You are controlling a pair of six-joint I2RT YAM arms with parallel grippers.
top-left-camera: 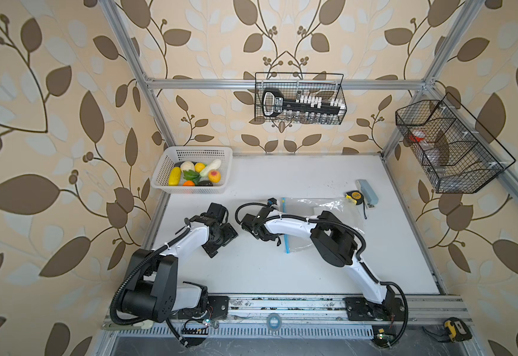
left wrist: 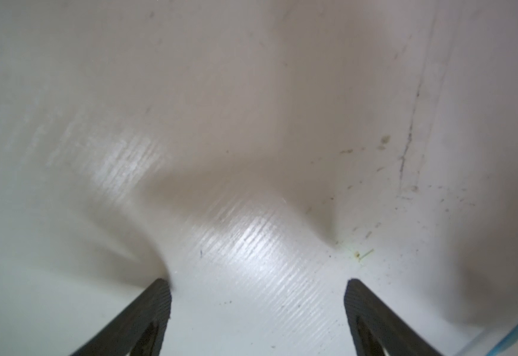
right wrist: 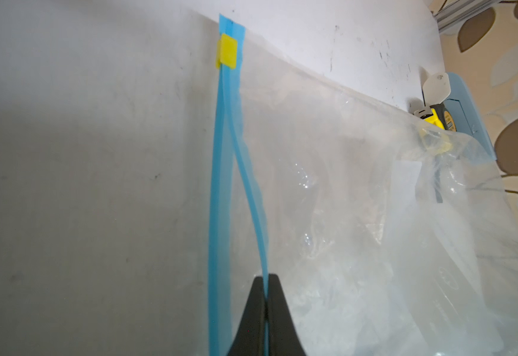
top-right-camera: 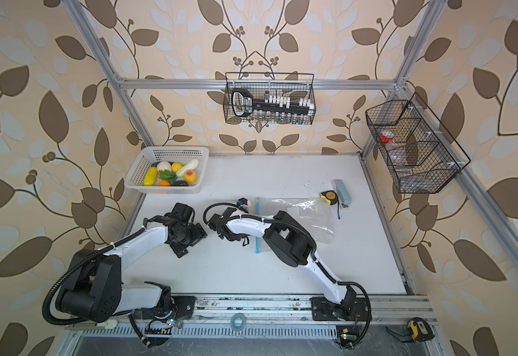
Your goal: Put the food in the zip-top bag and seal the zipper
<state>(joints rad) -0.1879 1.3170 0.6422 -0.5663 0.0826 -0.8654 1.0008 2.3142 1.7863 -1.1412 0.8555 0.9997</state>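
At bag [right wrist: 344, 200] mouth: R gripper [right wrist: 266, 279] pinching upper zipper [right wrist: 219, 185] lip, prob. one layer. L gripper [left wrist: 257, 289] spread, empty, 9 o'clock of it. Risk: slick lip slips on lift.

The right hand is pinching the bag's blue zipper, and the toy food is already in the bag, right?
Not quite. The right hand does pinch the blue zipper, but the toy food lies in the white basket, as both top views show.
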